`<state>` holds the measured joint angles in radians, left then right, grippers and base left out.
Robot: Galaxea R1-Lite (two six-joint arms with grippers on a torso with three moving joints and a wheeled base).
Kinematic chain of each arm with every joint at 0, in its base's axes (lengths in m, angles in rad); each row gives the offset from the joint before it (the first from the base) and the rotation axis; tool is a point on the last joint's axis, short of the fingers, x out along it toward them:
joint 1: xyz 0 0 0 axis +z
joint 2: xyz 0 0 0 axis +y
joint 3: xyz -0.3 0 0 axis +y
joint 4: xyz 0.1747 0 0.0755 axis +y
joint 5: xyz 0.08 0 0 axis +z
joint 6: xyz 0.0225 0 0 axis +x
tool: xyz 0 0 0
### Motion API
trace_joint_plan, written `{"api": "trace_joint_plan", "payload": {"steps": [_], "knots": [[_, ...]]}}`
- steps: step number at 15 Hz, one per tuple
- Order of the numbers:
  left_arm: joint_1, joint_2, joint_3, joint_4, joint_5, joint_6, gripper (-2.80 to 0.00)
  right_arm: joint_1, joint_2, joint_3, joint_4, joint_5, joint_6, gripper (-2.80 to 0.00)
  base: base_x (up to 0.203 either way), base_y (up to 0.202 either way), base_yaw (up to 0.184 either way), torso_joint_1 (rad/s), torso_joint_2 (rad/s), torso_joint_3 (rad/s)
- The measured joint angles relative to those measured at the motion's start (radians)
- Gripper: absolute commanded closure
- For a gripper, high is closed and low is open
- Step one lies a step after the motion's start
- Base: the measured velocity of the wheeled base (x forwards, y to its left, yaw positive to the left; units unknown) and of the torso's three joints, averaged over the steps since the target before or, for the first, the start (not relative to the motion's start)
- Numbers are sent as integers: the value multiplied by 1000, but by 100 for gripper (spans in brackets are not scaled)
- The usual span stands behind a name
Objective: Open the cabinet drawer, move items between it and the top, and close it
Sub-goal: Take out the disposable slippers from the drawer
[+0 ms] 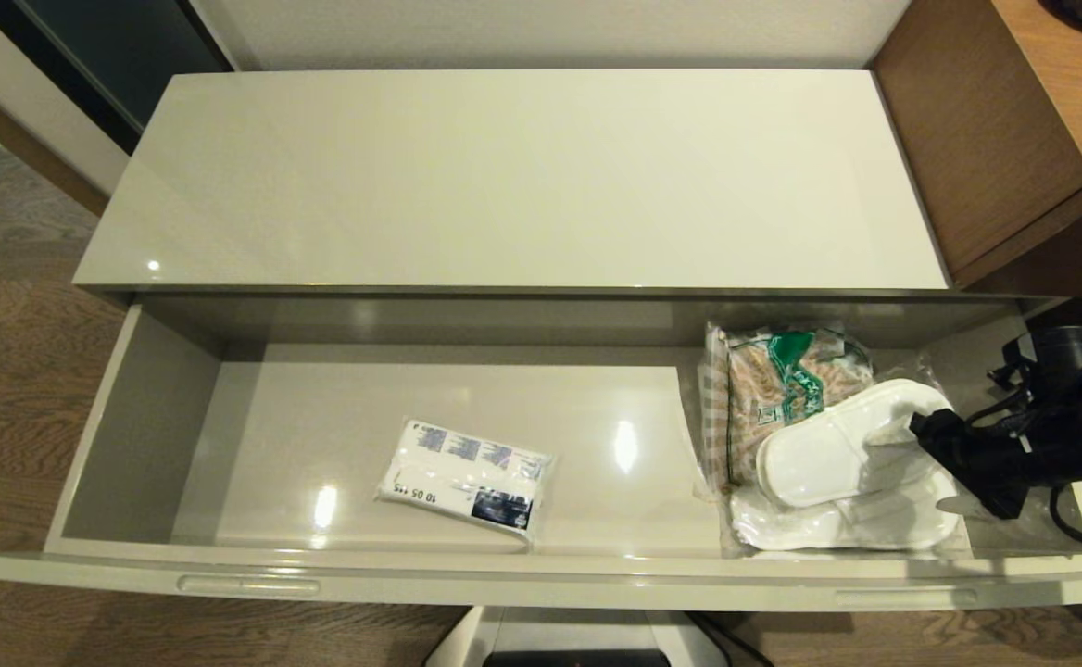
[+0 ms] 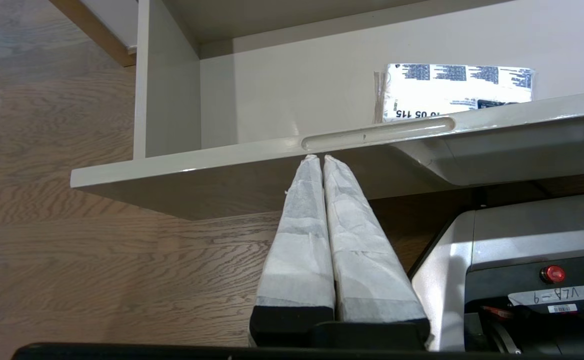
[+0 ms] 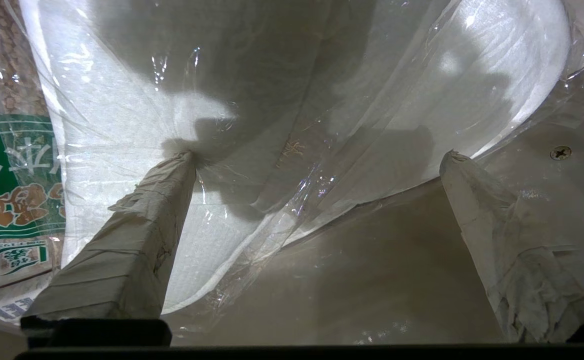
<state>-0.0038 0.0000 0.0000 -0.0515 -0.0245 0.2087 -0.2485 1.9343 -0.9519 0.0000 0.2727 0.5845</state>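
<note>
Cabinet drawer (image 1: 133,445) pulled fully out, two handle slots on front rim. Inside: one tissue pack (image 1: 467,477) mid-floor; one wrapped slipper pair (image 1: 842,463) at right end, overlapping one snack bag (image 1: 782,380). Right gripper (image 3: 317,160) spread wide, one fingertip on slipper wrap. Left gripper (image 2: 320,159) closed, empty, in front of drawer.

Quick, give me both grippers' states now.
Left gripper: closed, empty, parked in front of the drawer.
Right gripper: open, in the drawer over the slippers, one finger touching the wrap.
</note>
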Motion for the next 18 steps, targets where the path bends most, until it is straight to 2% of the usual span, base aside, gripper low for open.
{"api": "trace_joint_plan", "payload": {"steps": [15, 16, 18], "knots": [[1, 0, 0, 0, 0, 0, 0, 2, 116, -10, -43, 1, -5, -280, 0, 0, 0, 0, 0, 0], [1, 0, 0, 0, 0, 0, 0, 2, 118, -8, -44, 2, -13, 0, 0, 0, 0, 0, 0, 0], [0, 0, 0, 0, 0, 0, 0, 2, 119, -5, -46, 2, -24, 0, 0, 0, 0, 0, 0, 0]]}}
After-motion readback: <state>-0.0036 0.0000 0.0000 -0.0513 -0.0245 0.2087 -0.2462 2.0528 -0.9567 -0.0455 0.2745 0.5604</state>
